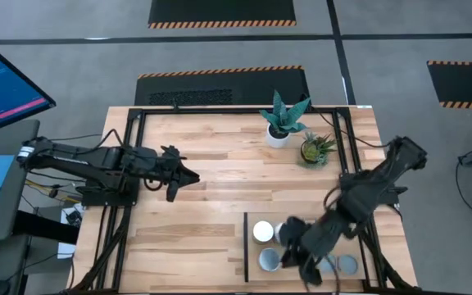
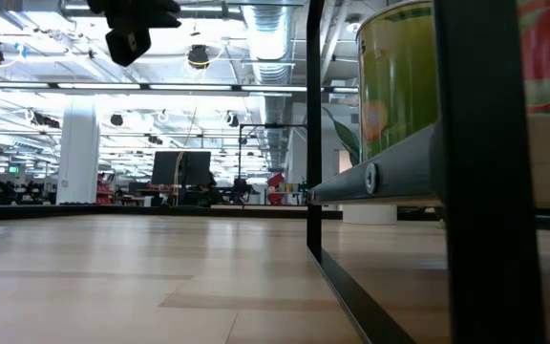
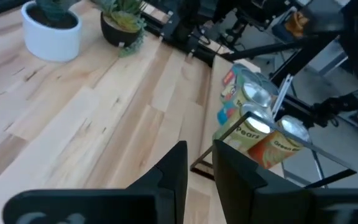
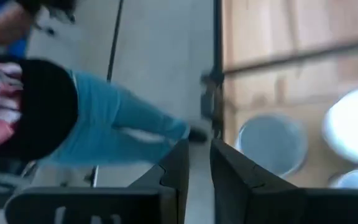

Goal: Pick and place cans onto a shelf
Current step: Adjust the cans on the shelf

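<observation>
The right gripper is high over the shelf at the near right corner of the table, well above the cans. In the right wrist view its fingers sit close, w/ just a thin gap and nothing between them, so they're nearly pressed together and holding no can. A person in blue trousers shows beyond the table edge there. The left gripper waits over the mid-left of the table, its fingers close together too, holding nothing. I think the right arm is lining up on a can. To do it well: open wide first, come straight down around one can, don't bump the tins beside it, then squeeze gently.
</observation>
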Robot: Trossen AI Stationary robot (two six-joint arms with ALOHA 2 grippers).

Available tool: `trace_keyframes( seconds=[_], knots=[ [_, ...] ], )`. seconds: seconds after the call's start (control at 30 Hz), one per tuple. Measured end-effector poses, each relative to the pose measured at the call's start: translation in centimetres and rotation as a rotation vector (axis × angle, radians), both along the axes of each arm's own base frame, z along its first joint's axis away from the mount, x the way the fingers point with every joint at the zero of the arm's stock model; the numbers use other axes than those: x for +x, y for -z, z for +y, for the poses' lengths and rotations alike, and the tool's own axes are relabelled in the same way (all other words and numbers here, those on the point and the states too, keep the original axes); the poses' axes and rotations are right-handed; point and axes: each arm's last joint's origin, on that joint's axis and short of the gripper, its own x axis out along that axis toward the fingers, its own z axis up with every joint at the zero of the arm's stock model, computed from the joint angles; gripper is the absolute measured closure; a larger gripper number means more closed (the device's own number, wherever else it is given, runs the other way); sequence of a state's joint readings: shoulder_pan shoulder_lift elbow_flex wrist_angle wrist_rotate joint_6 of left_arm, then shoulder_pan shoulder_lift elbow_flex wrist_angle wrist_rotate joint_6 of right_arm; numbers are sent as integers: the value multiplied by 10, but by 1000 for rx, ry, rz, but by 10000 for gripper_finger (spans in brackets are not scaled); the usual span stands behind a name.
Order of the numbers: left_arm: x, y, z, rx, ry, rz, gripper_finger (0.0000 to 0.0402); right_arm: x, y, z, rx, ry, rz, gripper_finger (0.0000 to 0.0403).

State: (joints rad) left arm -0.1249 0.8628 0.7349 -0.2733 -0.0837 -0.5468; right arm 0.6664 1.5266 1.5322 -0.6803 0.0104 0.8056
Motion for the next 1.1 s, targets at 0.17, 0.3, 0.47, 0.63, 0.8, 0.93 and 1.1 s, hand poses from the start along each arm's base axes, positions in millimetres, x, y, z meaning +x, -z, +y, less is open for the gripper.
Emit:
trace_keyframes(
  seconds=[0.17,0.3,0.47,0.63,0.8,0.93,1.1],
  knots=[
    [6,7,-1,2,9,41,340,1,38,42,3,-37,174,310],
    [13,13,-2,7,9,76,340,-5,67,57,-92,-32,309,310],
    [19,20,-3,-4,15,118,340,-4,96,56,-209,57,491,310],
    [22,22,-4,-6,18,126,340,5,101,48,-244,80,482,310],
    [21,21,-4,-5,19,120,340,12,96,37,-266,124,431,310],
    [21,21,-4,5,25,119,340,17,95,34,-278,121,404,310],
    [21,21,-4,8,26,119,340,23,100,36,-283,96,380,310]
  ],
)
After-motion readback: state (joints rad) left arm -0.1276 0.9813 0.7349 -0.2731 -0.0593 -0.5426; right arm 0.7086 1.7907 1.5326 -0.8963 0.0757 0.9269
